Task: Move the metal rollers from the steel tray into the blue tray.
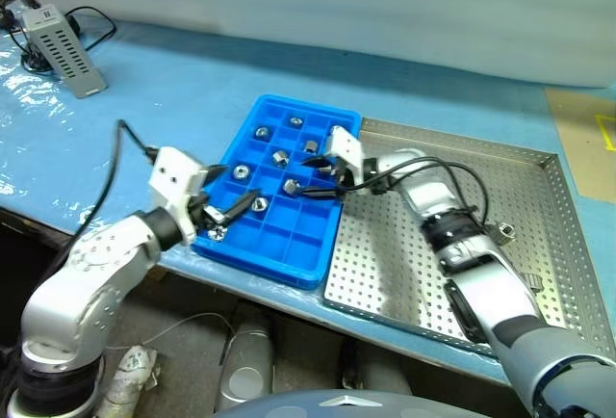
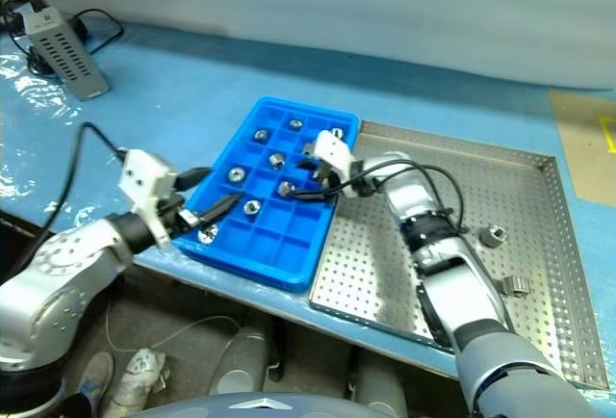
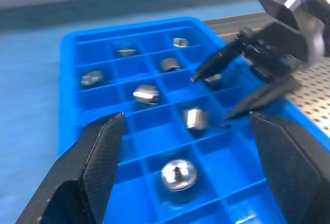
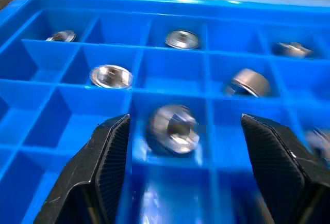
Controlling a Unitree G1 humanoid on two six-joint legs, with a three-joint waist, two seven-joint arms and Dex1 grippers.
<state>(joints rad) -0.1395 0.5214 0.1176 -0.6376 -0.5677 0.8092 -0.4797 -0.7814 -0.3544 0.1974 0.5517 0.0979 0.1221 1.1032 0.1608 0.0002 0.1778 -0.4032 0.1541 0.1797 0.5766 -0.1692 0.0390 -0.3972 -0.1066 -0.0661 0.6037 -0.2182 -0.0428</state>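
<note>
Right wrist view gives me my right hand with its fingers spread wide over the blue tray, a metal roller lying free in the compartment between them. From the left eye view, my left hand hangs at the blue tray's near left corner, fingers also wide and holding nothing. I count about 10 metal rollers in the blue tray's compartments. 2 more rest on the steel tray, which lies against the blue tray's right side on the tabletop.
</note>
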